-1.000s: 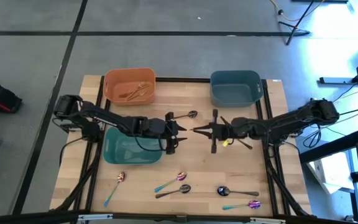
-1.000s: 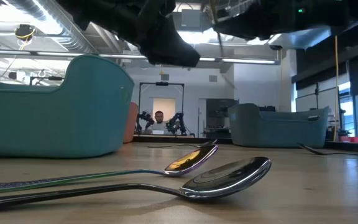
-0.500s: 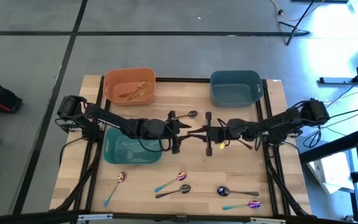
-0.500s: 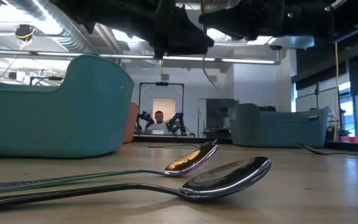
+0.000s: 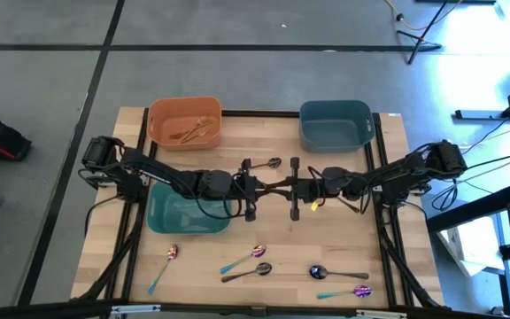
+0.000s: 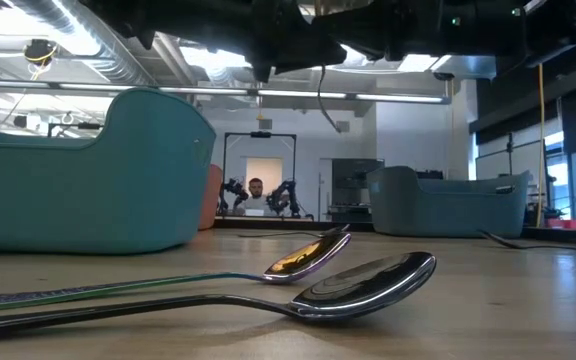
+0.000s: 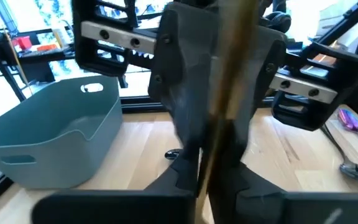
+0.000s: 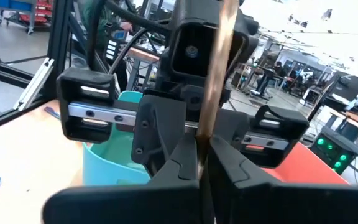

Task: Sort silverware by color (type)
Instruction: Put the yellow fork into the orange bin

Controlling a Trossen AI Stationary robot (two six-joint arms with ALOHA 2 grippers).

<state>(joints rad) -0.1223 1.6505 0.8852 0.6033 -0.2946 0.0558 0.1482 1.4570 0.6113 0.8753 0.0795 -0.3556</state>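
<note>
Over the middle of the table my left gripper (image 5: 264, 188) and my right gripper (image 5: 283, 189) meet tip to tip, both shut on one gold piece of silverware (image 7: 229, 93); spoon or fork, I cannot tell. On the table lie a black spoon (image 5: 266, 164) at the far middle and, near the front edge, iridescent spoons (image 5: 168, 259) (image 5: 246, 258) (image 5: 348, 291) and black spoons (image 5: 251, 271) (image 5: 330, 273). An orange bin (image 5: 162, 120) holds gold pieces. My left gripper pinches the gold shaft (image 7: 211, 168) between its two fingers, coming level from the table's left. The shaft stands upright, across the fingers. It is clear of the table. My right gripper pinches the same gold shaft (image 8: 205, 146) between its two fingers, level from the table's right. The shaft stands upright between the two grippers, lifted clear of the table.
A teal bin (image 5: 162, 220) stands under the left arm, and a blue-grey bin (image 5: 335, 142) at the far right. In the low view an iridescent spoon (image 6: 308, 258) and a black spoon (image 6: 368, 285) lie close to the camera. A person sits far behind the table.
My right gripper has carried the gold piece toward the table's left, up to my left gripper. My left gripper's fingers, wide apart before, have shut on the piece, so both grippers now hold it.
</note>
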